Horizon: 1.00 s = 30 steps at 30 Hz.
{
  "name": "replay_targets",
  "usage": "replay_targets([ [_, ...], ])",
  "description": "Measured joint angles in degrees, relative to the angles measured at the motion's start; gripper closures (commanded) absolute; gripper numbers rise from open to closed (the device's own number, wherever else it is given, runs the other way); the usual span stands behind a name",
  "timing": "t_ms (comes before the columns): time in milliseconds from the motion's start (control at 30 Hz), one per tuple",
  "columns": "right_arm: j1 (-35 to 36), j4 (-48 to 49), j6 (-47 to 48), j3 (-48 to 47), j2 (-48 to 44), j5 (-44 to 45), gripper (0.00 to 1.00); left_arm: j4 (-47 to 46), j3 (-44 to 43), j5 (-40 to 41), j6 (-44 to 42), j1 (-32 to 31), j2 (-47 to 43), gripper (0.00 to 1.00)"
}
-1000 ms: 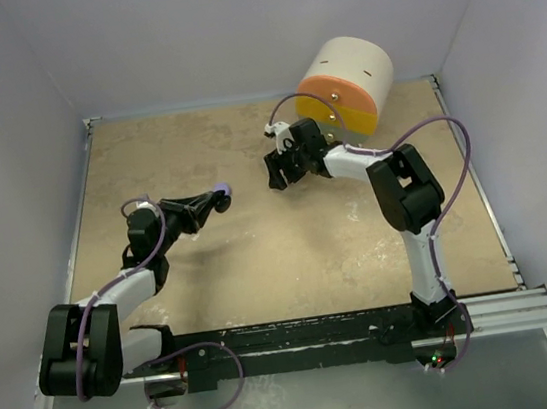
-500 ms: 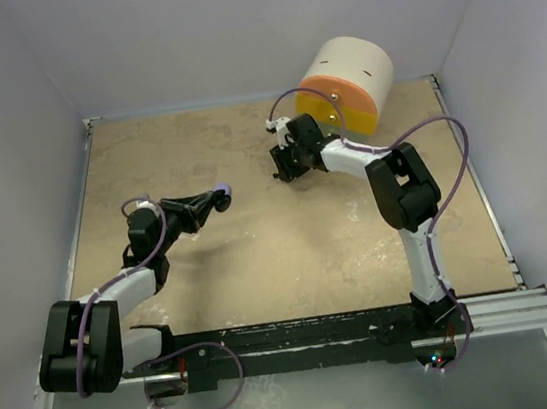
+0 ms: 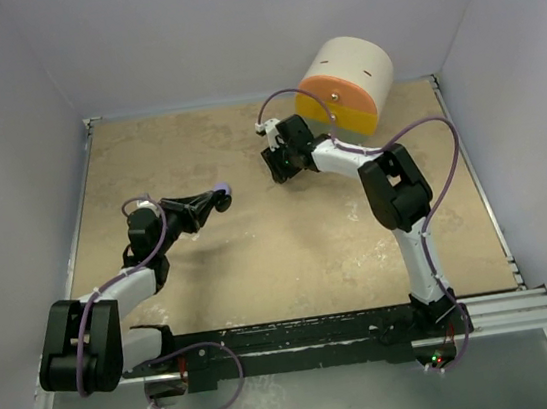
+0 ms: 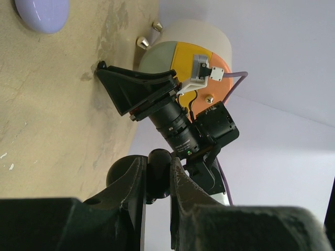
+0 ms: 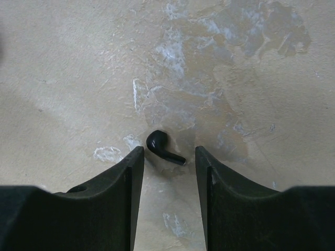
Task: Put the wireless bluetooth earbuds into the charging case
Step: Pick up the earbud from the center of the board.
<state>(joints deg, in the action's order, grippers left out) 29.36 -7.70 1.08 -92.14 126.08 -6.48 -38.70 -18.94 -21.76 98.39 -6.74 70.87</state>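
From above, the left hand (image 3: 215,202) hovers beside a lavender puck (image 3: 224,189), and the right hand (image 3: 277,171) points down at the desk (image 3: 262,267) near an orange-fronted drum (image 3: 343,84). The left wrist view shows the left fingers (image 4: 133,183) pinched on a dark piece (image 4: 158,170), likely the case. In the right wrist view, the spread fingers straddle a black earbud (image 5: 163,147) lying ungrasped on the desk, so nothing appears inserted yet.
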Motion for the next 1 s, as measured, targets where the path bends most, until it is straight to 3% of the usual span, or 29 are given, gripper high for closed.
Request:
replay_targets([
  [1000,3.1,-3.2,-0.1,-3.8,1.9,5.8,0.61,-1.0,0.1,-0.5,0.2,0.7,0.0,1.00],
])
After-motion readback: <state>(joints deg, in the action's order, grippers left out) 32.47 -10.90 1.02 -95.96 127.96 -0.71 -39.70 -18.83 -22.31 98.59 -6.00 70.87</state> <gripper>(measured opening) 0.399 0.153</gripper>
